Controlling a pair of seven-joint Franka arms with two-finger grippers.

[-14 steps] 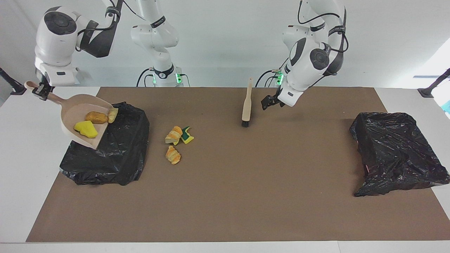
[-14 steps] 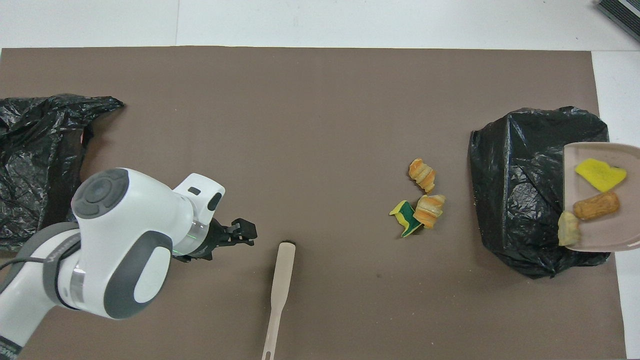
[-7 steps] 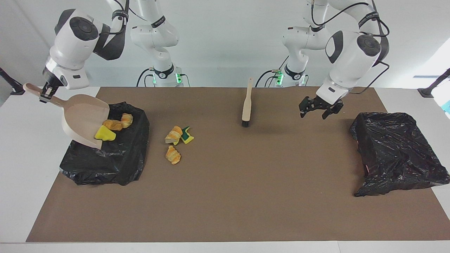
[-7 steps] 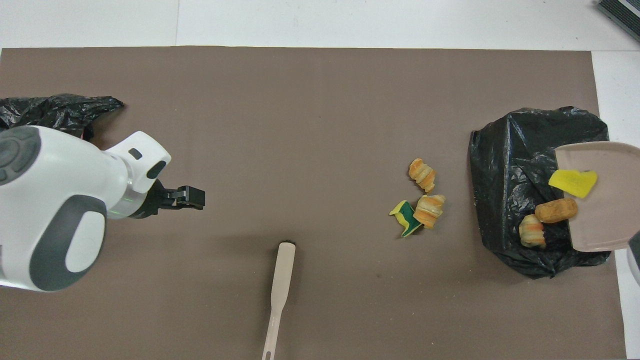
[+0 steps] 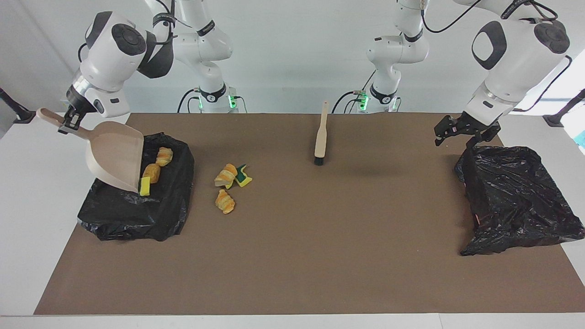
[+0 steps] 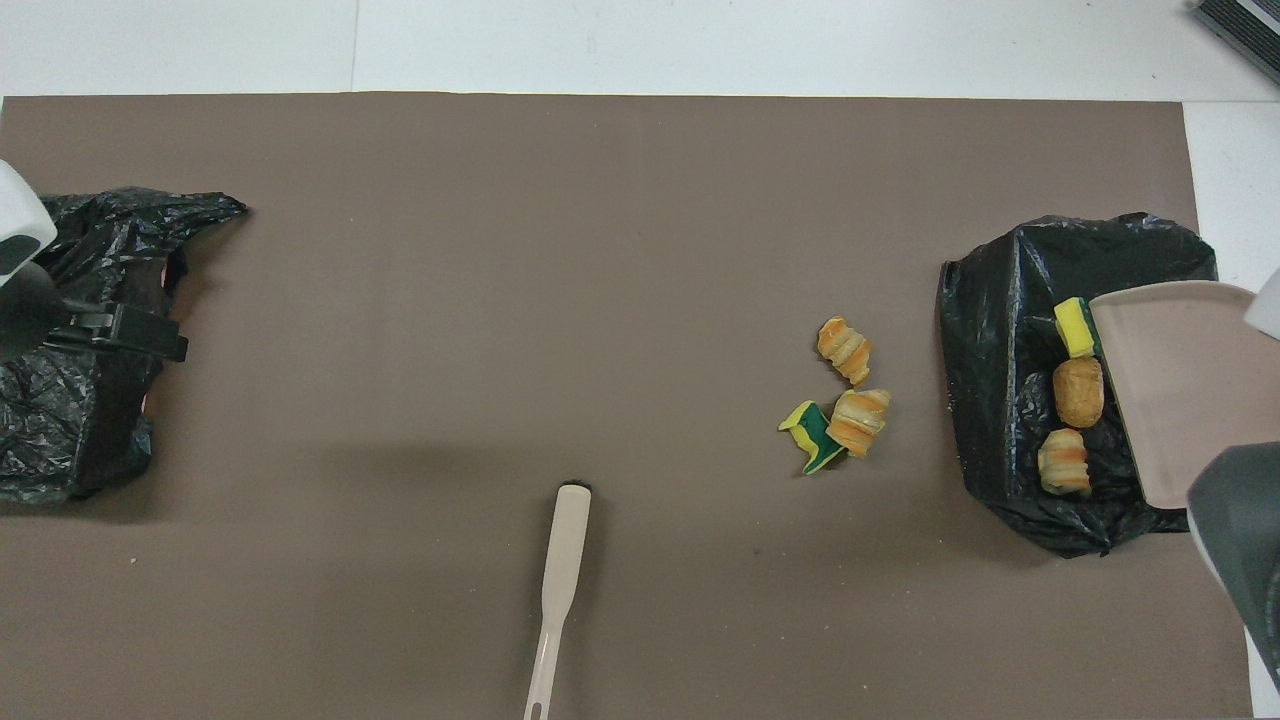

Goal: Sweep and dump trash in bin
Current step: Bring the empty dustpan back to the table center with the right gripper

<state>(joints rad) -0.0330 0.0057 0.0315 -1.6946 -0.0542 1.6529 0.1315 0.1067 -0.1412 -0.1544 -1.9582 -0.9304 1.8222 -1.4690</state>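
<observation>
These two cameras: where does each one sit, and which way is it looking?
Facing view: high across the table, looking at both robots; arms show in part, right pincer holding the dustpan.
Overhead view: above the robots' end, looking down and forward; only the left pincer and arm edges show.
Shared: brush, both bin bags, scraps.

No readable text, labels, brands or numbers on anything in view.

Open mat [image 5: 347, 237] mid-table — only brush [image 5: 321, 137] and scraps [image 5: 228, 183].
</observation>
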